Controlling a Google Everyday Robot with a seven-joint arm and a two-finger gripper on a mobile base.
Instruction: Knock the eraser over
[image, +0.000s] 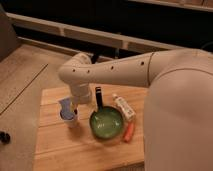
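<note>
At three o'clock of the upright eraser (65, 106), the gripper (74, 111) hangs close, its spread I cannot tell; next, a shove toward nine.

Kitchen-like tabletop (56, 146), green pan (106, 124), pincer (71, 111) beside

Warm, dim light falls from above on the wooden bench (55, 147) and the pale arm (117, 72), leaving the far wall (150, 20) almost black, a soft sheen inside the green pan (106, 125), and the claw (73, 111), low at the bench's left beside the pan, in shadow under the arm.
</note>
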